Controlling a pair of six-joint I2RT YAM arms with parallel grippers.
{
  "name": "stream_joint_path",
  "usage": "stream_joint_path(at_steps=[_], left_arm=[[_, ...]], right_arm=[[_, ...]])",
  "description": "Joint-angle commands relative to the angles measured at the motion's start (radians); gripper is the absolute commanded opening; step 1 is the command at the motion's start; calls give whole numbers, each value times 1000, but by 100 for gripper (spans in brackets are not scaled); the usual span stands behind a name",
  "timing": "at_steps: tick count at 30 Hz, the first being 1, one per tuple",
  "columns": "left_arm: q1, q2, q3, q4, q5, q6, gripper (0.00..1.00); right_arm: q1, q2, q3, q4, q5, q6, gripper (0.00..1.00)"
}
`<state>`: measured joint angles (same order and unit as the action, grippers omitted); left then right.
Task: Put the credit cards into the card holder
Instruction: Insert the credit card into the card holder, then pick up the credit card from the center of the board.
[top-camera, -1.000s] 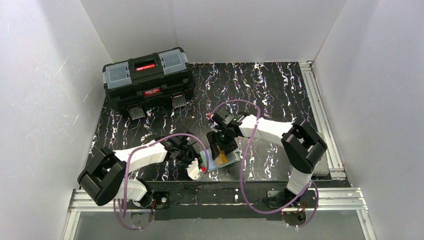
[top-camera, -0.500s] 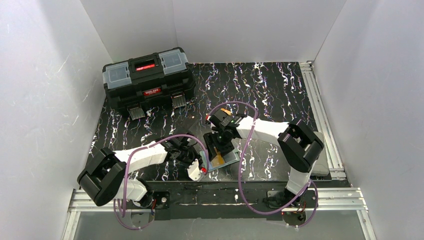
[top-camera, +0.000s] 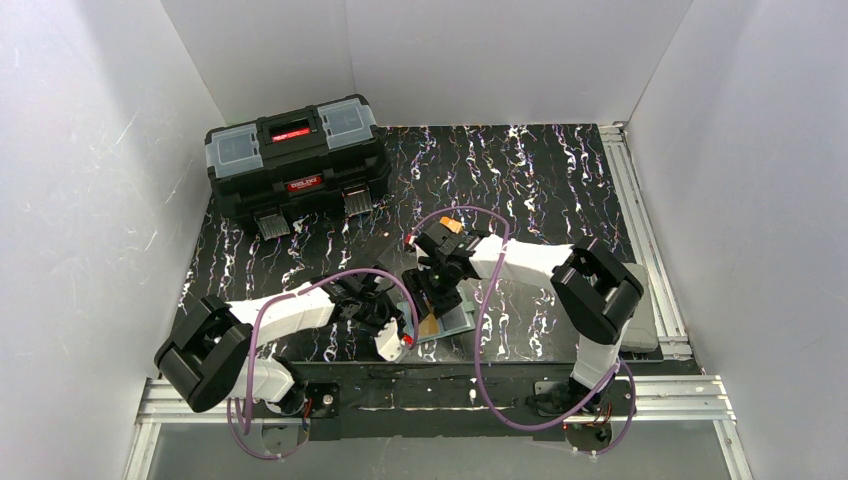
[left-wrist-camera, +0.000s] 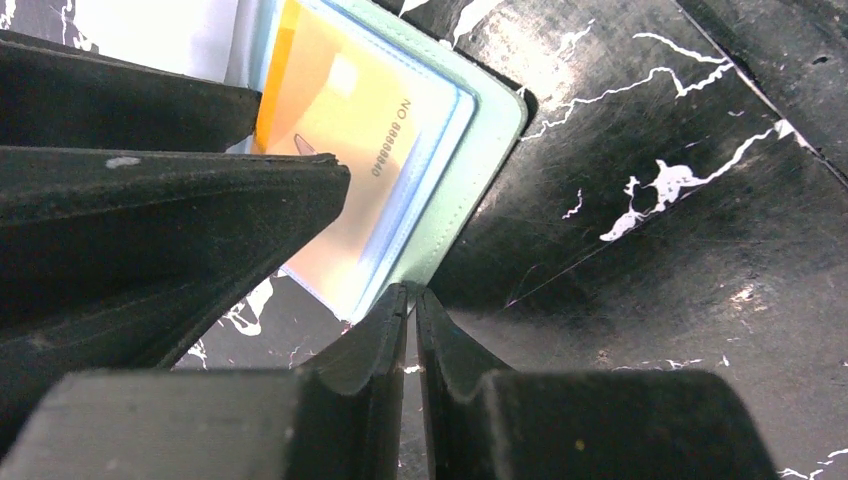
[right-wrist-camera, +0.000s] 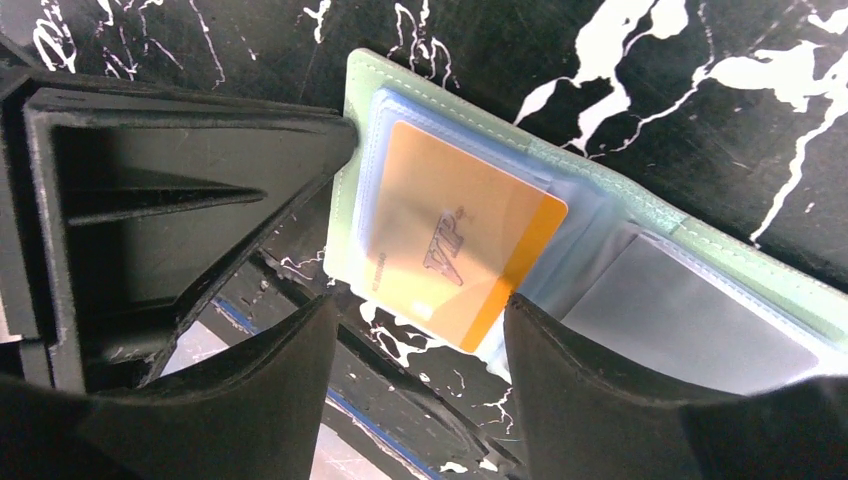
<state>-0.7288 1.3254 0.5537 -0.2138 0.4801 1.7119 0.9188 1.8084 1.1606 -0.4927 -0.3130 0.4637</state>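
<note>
The right gripper (right-wrist-camera: 418, 305) has its matte black jaws spread. One blunt, wedge-shaped finger stands on each side of the orange card (right-wrist-camera: 460, 235), and no pinch on it shows. The card is a glossy rectangle with rounded corners, printed "VIP". It lies on the clear plastic sleeves of the card holder (right-wrist-camera: 345, 225), a flat mint-green wallet with a stitched rim, spread open on the table (right-wrist-camera: 650, 80). Whether the card is tucked under a sleeve cannot be told. The left gripper (left-wrist-camera: 412, 300) has its tapered fingers pressed together, leaving a thin slit, with the tips at the wallet's rounded edge. The tabletop is glossy black with white marbling, and the wallet lies near its front edge, between the arms. A boxy black toolbox (top-camera: 297, 160) sits well apart at the far left.
</note>
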Motion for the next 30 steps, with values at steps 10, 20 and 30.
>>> stream_joint_path(at_steps=[10,20,30], left_arm=[[-5,-53,5,-48,-17,-53,7],[0,-134,86,-110,-118,-286,27],[89,80,570,-227,-162,-762,98]], right_arm=[[-66,-104,-36,10,-18,-24,69],[-294,-280,-41,-55,65,-39,78],[-665,-263,-74,70,-19,66,87]])
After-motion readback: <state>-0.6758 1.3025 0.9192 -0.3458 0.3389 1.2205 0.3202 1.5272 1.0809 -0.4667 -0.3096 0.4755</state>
